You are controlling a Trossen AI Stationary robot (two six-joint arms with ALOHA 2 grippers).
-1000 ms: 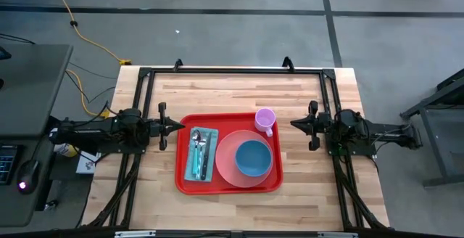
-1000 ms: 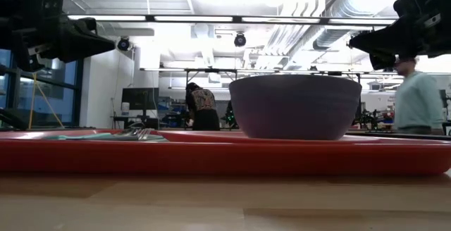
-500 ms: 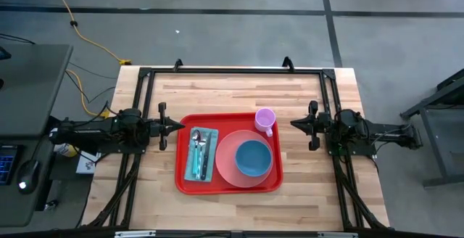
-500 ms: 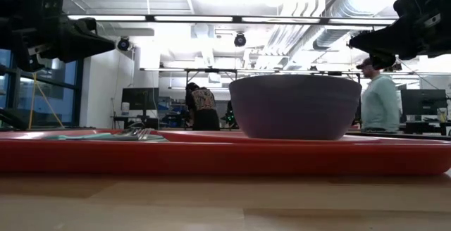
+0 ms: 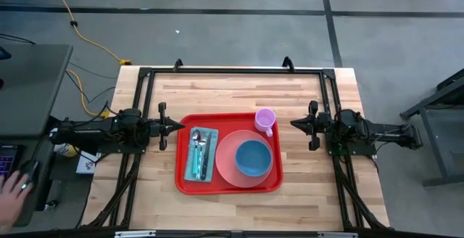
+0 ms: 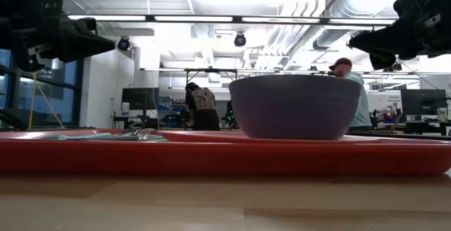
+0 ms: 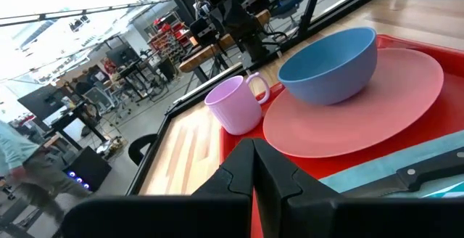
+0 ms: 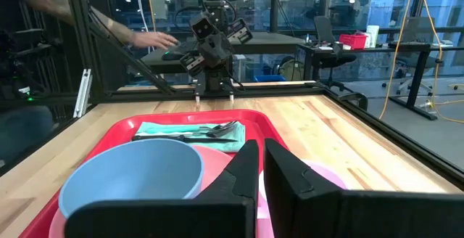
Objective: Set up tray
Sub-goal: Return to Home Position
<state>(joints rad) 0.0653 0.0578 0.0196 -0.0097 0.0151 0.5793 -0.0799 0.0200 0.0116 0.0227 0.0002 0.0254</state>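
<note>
Over the last second nothing has shifted on the bench [image 5: 312,194]. The tray [image 5: 228,122] lies midway between your arms. It carries the pink plate [image 5: 226,158] with the blue bowl [image 5: 253,158], the mug [image 5: 264,119] in the tray corner nearest the right claw [image 5: 293,124], and the napkin [image 5: 188,167] with cutlery along the tray's left side. The left claw [image 5: 180,127] hangs just off that side. Both claws are pinched together, holding nothing and unmoved. Only a person's hand [image 5: 11,191] has appeared, well left of the tray. I'd judge the setup done and the arms home.
</note>
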